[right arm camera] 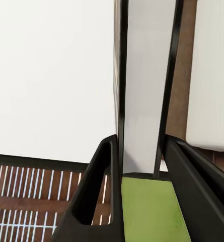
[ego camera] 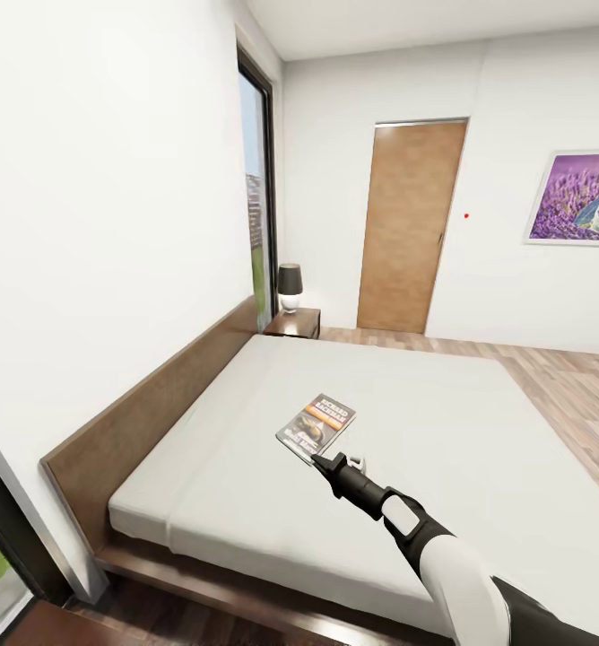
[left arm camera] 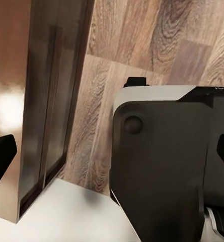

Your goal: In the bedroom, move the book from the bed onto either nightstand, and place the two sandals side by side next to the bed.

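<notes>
The book [ego camera: 316, 425], dark-covered with an orange band, is over the middle of the off-white bed [ego camera: 443, 422]. My right gripper [ego camera: 321, 461] reaches in from the lower right and meets the book's near corner. Seen up close, the right gripper [right arm camera: 140, 143] has a black finger on each side of the book [right arm camera: 144, 85], which shows edge-on with white pages, so it is shut on it. A dark nightstand [ego camera: 292, 322] stands at the far end of the headboard. My left gripper [left arm camera: 112, 151] hangs open over the wood floor [left arm camera: 142, 45], beside my base. The sandals are out of view.
A black-shaded lamp [ego camera: 289, 287] stands on the far nightstand. The brown headboard [ego camera: 147, 404] runs along the left wall, with a tall window [ego camera: 258, 206] past it. A wooden door [ego camera: 409, 229] and a lavender picture [ego camera: 576, 197] are on the far wall. Glossy dark wood furniture [left arm camera: 46, 101] is close to the left gripper.
</notes>
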Robot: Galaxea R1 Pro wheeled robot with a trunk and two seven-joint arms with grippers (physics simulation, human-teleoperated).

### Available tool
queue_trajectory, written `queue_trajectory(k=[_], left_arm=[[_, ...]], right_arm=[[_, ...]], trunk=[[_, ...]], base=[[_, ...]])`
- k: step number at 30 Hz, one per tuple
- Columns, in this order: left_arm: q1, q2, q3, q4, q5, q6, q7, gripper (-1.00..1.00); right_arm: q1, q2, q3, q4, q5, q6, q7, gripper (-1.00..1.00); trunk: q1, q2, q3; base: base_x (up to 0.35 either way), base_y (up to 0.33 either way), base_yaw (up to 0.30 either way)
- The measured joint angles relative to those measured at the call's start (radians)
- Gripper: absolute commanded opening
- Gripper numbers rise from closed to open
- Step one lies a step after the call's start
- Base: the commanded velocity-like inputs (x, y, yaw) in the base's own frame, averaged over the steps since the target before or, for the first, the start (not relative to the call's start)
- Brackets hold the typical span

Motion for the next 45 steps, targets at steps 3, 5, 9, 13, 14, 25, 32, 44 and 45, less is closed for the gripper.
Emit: queue_trajectory(k=[3,5,9,13,14,25,32,44,45], left_arm=[[0.000,0.000,0.000,0.000,0.000,0.000,0.000,1.00],[0.000,0.000,0.000,0.000,0.000,0.000,0.000,1.00],[0.000,0.000,0.000,0.000,0.001,-0.001,0.000,1.00],[0.000,-0.002,0.000,0.000,0.001,-0.001,0.000,1.00],[0.000,-0.003,0.000,-0.001,0.001,-0.001,0.000,1.00],[0.000,-0.007,0.000,0.000,0.001,-0.002,0.000,1.00],[0.000,-0.008,0.000,0.000,0.001,-0.002,0.000,1.00],[0.000,-0.008,0.000,0.000,0.001,-0.002,0.000,1.00],[0.000,-0.008,0.000,0.000,0.001,-0.002,0.000,1.00]], right_arm=[[0.000,0.000,0.000,0.000,0.000,0.000,0.000,-1.00],[0.000,0.000,0.000,0.000,0.000,0.000,0.000,-1.00],[0.000,0.000,0.001,0.001,0.000,0.000,-0.001,-1.00],[0.000,0.000,0.001,0.000,-0.001,0.001,-0.001,-1.00],[0.000,0.000,0.002,0.001,0.000,0.001,-0.001,-1.00],[0.000,0.000,0.003,0.001,0.000,0.001,0.000,-1.00],[0.000,0.000,0.003,0.000,-0.001,0.001,0.000,-1.00],[0.000,0.000,0.003,0.000,-0.001,0.000,0.001,-1.00],[0.000,0.000,0.003,0.000,-0.001,0.000,0.001,-1.00]], trunk=[[0.000,0.000,0.000],[0.000,0.000,0.000],[0.000,0.000,0.000],[0.000,0.000,-0.001],[0.000,0.000,-0.001],[0.000,0.001,-0.007],[0.000,0.000,-0.008],[0.000,0.000,-0.008],[0.000,0.000,-0.008]], base=[[0.000,-0.170,0.000],[0.000,-0.198,0.000],[0.000,-0.134,0.004],[0.000,-0.065,0.034],[0.000,-0.038,0.067],[0.000,-0.013,0.081],[0.000,-0.001,0.016],[0.000,0.000,0.003],[0.000,0.000,0.000]])
